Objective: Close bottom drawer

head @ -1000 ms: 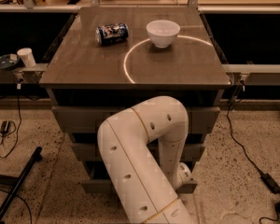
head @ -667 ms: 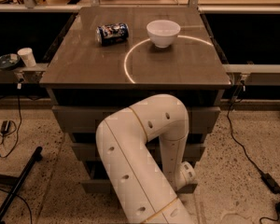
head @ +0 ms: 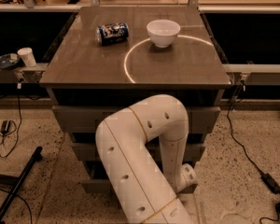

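Since a second ago we are seeing the arm (head: 130, 162) barely shifting, its wrist drifting a touch to the right in front of the cabinet (head: 84, 64); the drawers and the things on top are staying as they were. We are looking down on the cabinet from its front. The white arm is rising before it, bending at an elbow level with the top drawer, and reaching back down along the cabinet's right half. The bottom drawer (head: 95, 186) is sitting lowest in the cabinet, its front standing a little proud of the middle front above it, so it is not yet fully shut. The gripper (head: 186, 177) is hanging low at the cabinet's front right, against the bottom drawer's right end, mostly hidden by the arm; we cannot tell its state. On the cabinet's top, a white bowl (head: 163, 31) is standing upright near the back, and a can (head: 112, 33) is lying on its side just left of it. A white cup (head: 26, 56) is standing on a ledge left of the cabinet.
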`<move>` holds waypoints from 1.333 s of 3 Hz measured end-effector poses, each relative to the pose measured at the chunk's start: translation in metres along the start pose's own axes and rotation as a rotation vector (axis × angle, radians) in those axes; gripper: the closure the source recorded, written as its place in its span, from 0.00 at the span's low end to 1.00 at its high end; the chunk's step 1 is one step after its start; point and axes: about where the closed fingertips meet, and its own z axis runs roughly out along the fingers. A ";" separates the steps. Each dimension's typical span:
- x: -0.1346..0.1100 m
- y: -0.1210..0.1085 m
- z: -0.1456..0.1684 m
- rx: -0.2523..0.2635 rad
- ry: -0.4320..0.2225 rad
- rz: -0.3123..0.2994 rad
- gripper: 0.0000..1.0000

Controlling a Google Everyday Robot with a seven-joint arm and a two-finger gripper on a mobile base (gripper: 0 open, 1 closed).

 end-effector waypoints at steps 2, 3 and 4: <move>0.029 -0.001 -0.003 0.029 0.016 0.081 1.00; 0.036 0.001 -0.003 0.029 0.019 0.105 1.00; 0.032 0.012 0.003 0.001 0.002 0.105 1.00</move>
